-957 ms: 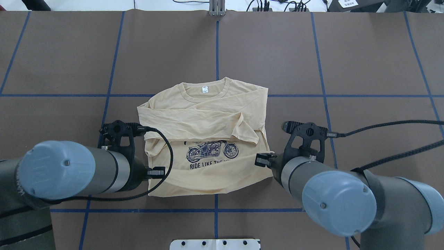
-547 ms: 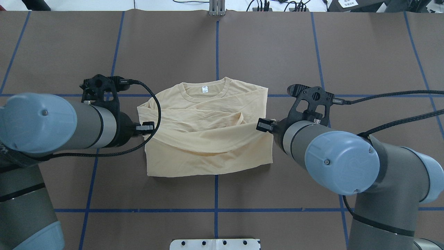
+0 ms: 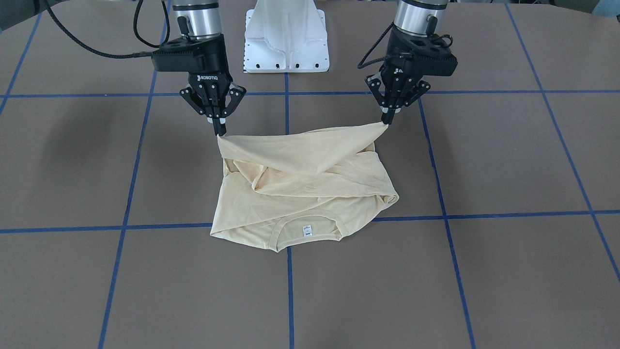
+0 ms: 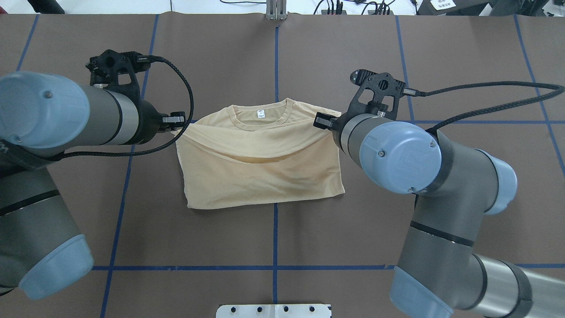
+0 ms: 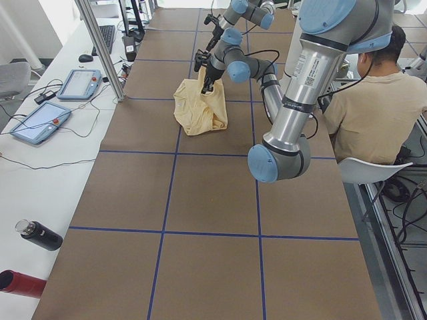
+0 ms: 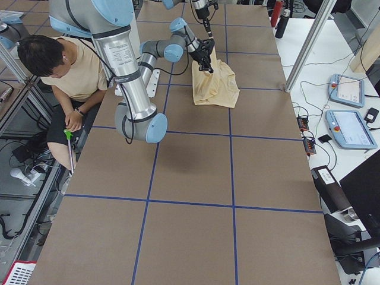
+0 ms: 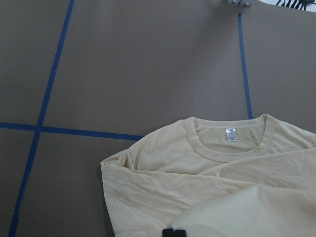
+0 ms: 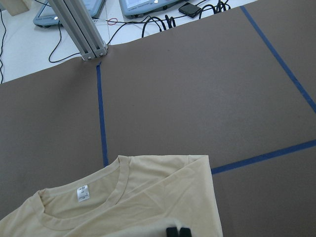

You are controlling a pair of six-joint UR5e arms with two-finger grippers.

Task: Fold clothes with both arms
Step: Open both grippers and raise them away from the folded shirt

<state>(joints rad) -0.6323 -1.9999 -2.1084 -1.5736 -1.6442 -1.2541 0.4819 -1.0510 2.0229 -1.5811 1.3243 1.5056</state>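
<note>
The cream-yellow shirt point(image 3: 310, 194) lies folded at mid table, collar and white neck label point(image 3: 306, 230) on the side far from the robot. Its print is hidden. My left gripper point(image 3: 386, 118) is shut on one corner of the shirt's hem. My right gripper point(image 3: 219, 130) is shut on the other corner. Both hold the hem taut well above the table, draped over the shirt's body point(image 4: 260, 172). The left wrist view shows the left fingertips point(image 7: 173, 232) over the cloth near the collar. The right wrist view shows the right gripper point(image 8: 177, 231) likewise.
The white pedestal base point(image 3: 286, 39) stands at the robot's edge. An aluminium post point(image 4: 276, 11) stands at the far edge. Blue tape lines point(image 4: 275, 238) grid the brown table. A seated person point(image 5: 373, 100) is beside the robot; bottles point(image 5: 40, 235) and tablets point(image 5: 80, 83) lie off the table.
Both grippers have carried the hem away from the robot toward the collar. The lower half now covers the motorcycle print and the crossed sleeves.
</note>
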